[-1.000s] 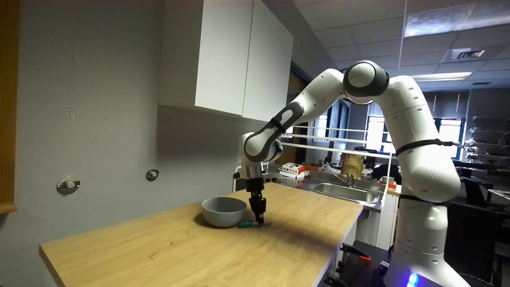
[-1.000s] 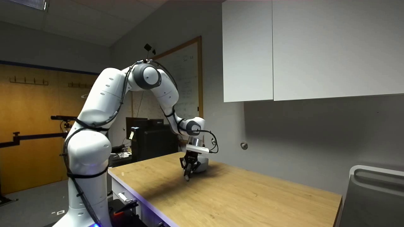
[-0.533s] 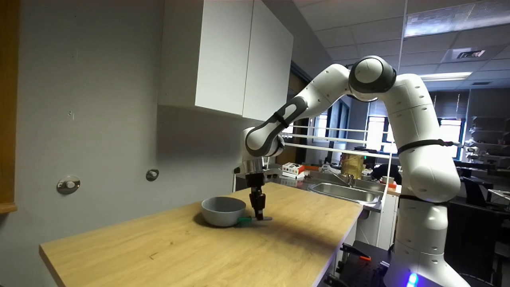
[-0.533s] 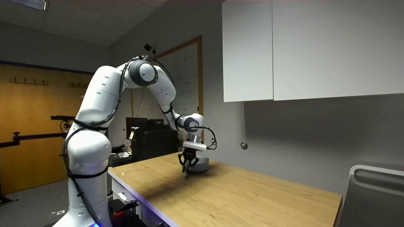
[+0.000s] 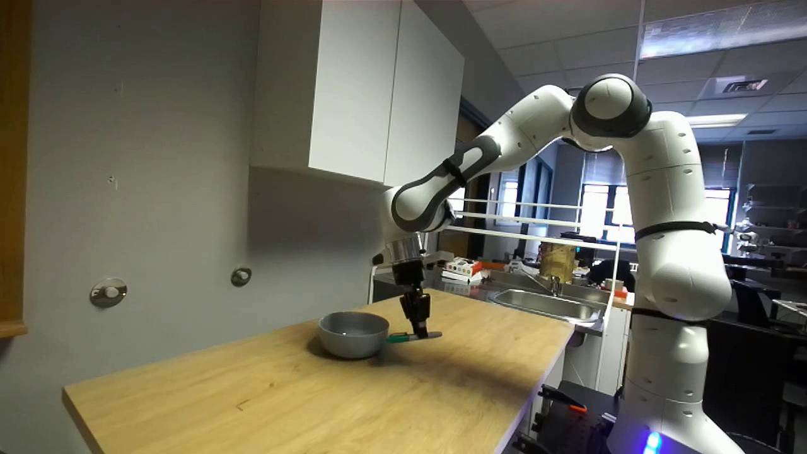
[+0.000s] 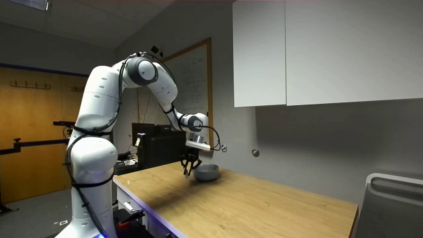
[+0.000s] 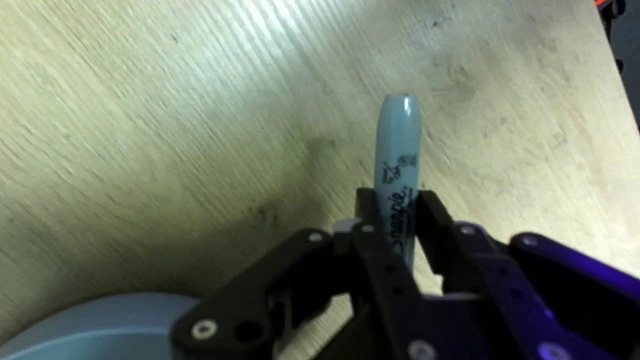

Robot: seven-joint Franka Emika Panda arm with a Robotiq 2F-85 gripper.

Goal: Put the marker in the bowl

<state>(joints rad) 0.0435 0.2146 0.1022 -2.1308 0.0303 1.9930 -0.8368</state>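
The marker has a green end and a grey barrel. In the wrist view the marker stands between the fingers with its grey end pointing away; its green end is hidden by the gripper. My gripper is shut on the marker's barrel and holds it a little above the table, roughly level. The grey bowl sits upright on the table, just beside the marker's green end. The bowl also shows in an exterior view beside my gripper, and its rim shows at the lower left of the wrist view.
The wooden table carries the bowl near the wall. A white wall cabinet hangs above the back of the table. A metal sink and a red-white box lie beyond the table's far end.
My gripper has risen from the table with the marker in it and shifted slightly away from the bowl, back toward the robot's base. The bowl stays about where it was.
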